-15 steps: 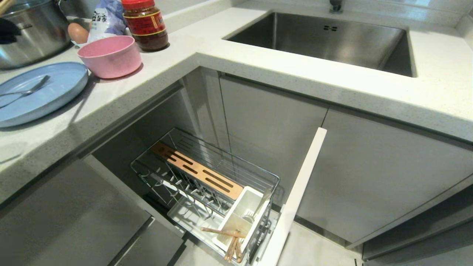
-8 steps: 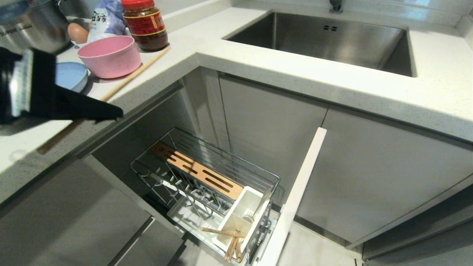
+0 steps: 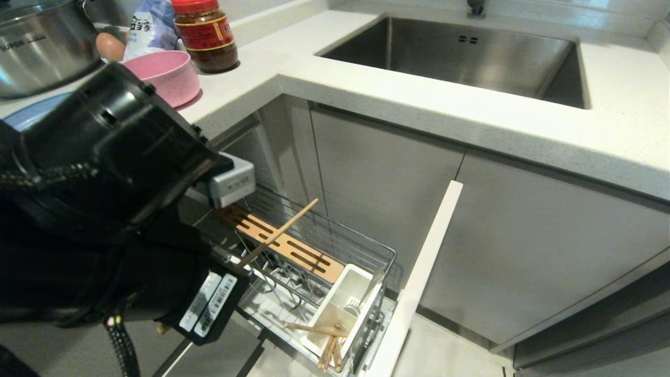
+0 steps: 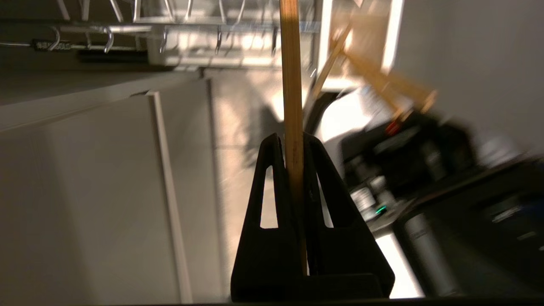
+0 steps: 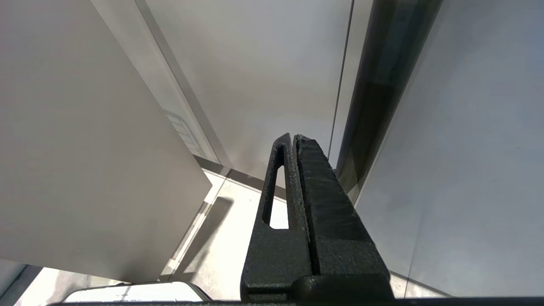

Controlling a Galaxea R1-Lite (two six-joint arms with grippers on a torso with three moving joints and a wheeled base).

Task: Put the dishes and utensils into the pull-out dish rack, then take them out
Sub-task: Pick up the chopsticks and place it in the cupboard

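Holding one wooden chopstick (image 4: 292,85) tight between its two black fingers, the left gripper (image 4: 292,142) is low down at about 8 o'clock in the head view, by the pull-out dish rack (image 3: 335,241). The stick (image 3: 277,236) points up toward 1 o'clock, over the wooden strip (image 3: 293,246) with slots.

Inside the wire rack sits a white cup (image 3: 343,309) at about 6 o'clock. More chopsticks (image 3: 324,340) lie across its near end and stick out over the edge. Something silver (image 3: 361,303) stands in the cup too, but it is hard to tell what it is. A white tray (image 3: 272,309) lies under the wires. The narrow white front panel (image 3: 424,272) stands at the rack's open end.

Up on the counter (image 3: 366,99), at 11 o'clock, the pink bowl (image 3: 172,73) looks empty as far as can be seen. Half of it is hidden by the big black arm (image 3: 115,157). Only a thin bit of the blue plate (image 3: 31,112) peeks out at 10 o'clock, so what is on it cannot be seen. A steel pot (image 3: 42,47) with a lid is cut off at the corner. A jar with a red lid (image 3: 207,34), a bag (image 3: 152,23) and an egg (image 3: 107,47) stand behind the bowl. The sink (image 3: 460,57) at 12 o'clock has nothing in it.

The right gripper (image 5: 294,138) is pressed closed with nothing in it, near plain grey cupboard doors (image 5: 255,76).
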